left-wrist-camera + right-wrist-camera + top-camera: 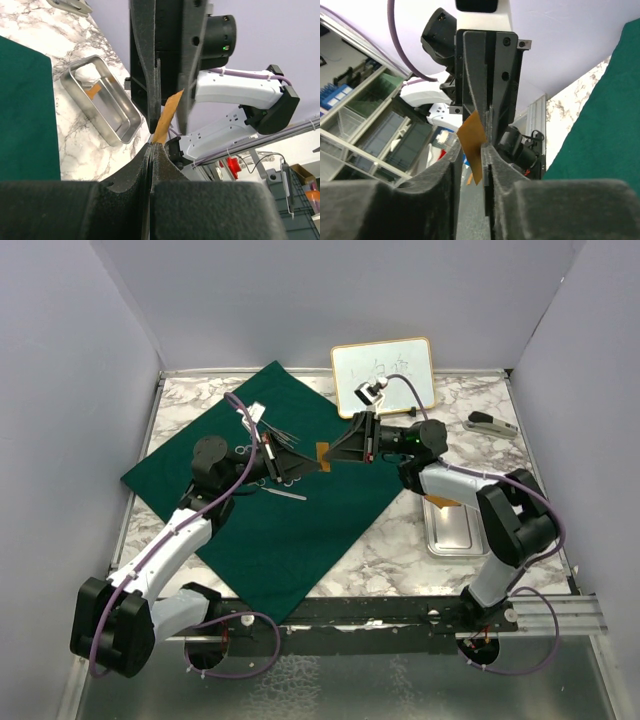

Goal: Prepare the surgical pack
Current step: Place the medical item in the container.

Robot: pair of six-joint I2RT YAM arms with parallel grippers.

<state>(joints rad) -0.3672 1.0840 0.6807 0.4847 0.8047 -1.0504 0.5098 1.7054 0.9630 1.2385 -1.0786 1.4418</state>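
Observation:
The dark green cloth [290, 530] lies spread on the marble table. Silver scissor-like instruments [285, 493] lie on it by the left arm. The steel tray [455, 530] sits right of the cloth; in the left wrist view the tray [117, 132] holds something white with an orange strip on it. My left gripper [320, 462] is shut on a small orange strip [324, 452] and holds it in the air above the cloth. My right gripper [336, 455] faces it tip to tip, its jaws open around the strip [472, 140]. No separate gauze squares can be made out.
A gold-framed whiteboard [383, 375] leans at the back wall. A grey stapler-like tool [490, 423] lies at the back right. The left arm's small white wrist camera is above the cloth's far part. Grey walls close in the table.

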